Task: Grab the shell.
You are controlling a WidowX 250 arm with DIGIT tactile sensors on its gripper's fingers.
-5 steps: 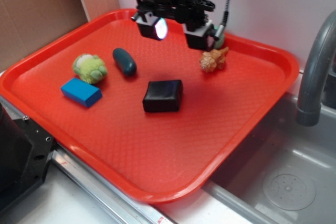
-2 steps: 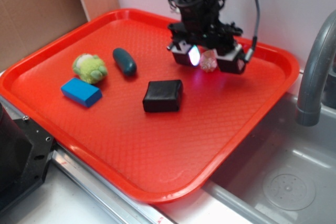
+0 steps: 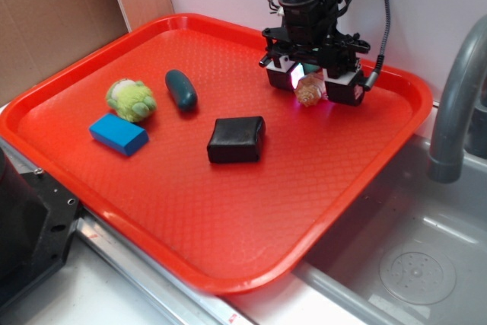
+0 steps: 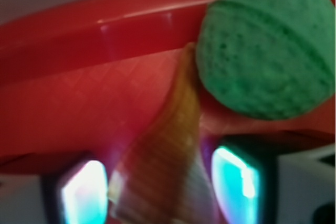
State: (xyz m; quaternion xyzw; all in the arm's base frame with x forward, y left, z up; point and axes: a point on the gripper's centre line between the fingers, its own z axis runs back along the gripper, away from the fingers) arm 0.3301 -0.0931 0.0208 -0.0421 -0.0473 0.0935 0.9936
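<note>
The shell [image 3: 308, 90] is tan-orange and bumpy and lies on the far right part of the red tray [image 3: 228, 211]. My gripper [image 3: 312, 86] has come down over it, open, with one glowing pad on each side. In the wrist view the shell [image 4: 168, 150] fills the gap between the two lit pads [image 4: 84, 192], its pointed tip reaching up to a round green ball [image 4: 268, 45] right behind it. The left pad is nearly against the shell and a narrow gap shows at the right pad. My gripper [image 4: 163, 192] is low, close to the tray floor.
On the tray lie a black block [image 3: 237, 138], a dark teal oblong piece [image 3: 181, 89], a fuzzy yellow-green plush [image 3: 130, 99] and a blue block [image 3: 118, 133]. The tray's raised rim runs just behind the ball. A grey faucet [image 3: 456, 104] and a sink [image 3: 411, 249] are to the right.
My gripper has moved right from the tray's back middle and come down over the shell, so that its pads now straddle it. The shell has stayed about where it was.
</note>
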